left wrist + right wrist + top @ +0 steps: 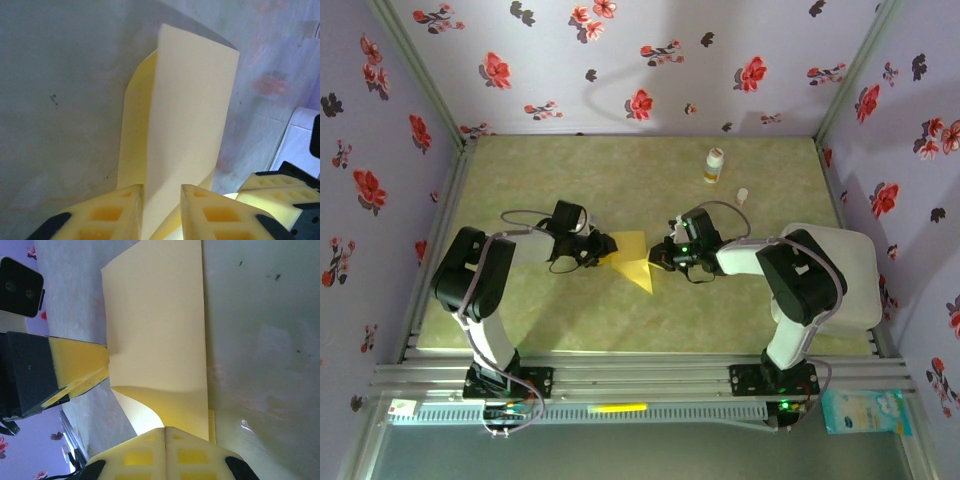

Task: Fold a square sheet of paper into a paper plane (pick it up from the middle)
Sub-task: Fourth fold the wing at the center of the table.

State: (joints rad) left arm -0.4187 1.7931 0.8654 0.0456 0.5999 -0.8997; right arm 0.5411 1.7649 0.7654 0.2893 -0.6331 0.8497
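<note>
Jaws: right gripper [661,257] pinched shut on the sheet [632,262] at frame centre, left gripper [601,247] narrow astride its raised flap, clamp unclear — sheet between both, tip pointing lower right.

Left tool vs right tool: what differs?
The left tool has its fingers apart with the square sheet of paper between them; the right tool has them pressed together on the sheet's edge. The left tool is at the paper's left, the right tool at its right. Both have yellow fingers.
</note>
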